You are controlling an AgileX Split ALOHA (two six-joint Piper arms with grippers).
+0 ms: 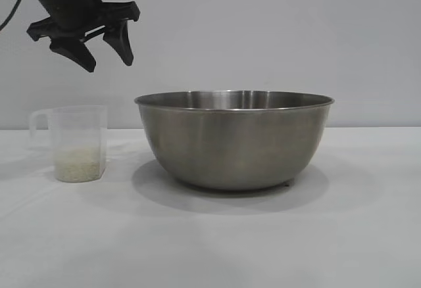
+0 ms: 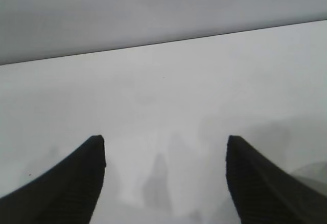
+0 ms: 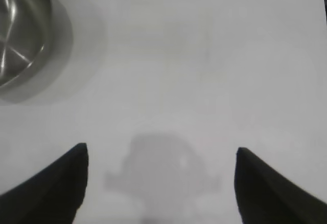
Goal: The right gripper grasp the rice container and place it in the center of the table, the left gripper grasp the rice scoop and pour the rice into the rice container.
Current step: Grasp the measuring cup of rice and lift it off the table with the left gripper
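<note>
The rice container (image 1: 235,140), a large steel bowl, stands on the white table (image 1: 210,248) near its middle. The rice scoop (image 1: 77,142), a small clear cup with a side loop handle, stands to its left with a pale layer of rice (image 1: 79,166) in its bottom. My left gripper (image 1: 108,56) hangs open and empty in the air above the scoop, well clear of it; in the left wrist view (image 2: 164,144) only bare table lies between its fingers. My right gripper (image 3: 161,152) is open over bare table, and the bowl's rim (image 3: 20,35) shows off to one side, apart from it.
A plain grey wall (image 1: 263,31) stands behind the table. In the exterior view the right arm is out of view. The bowl casts a shadow on the table around its base.
</note>
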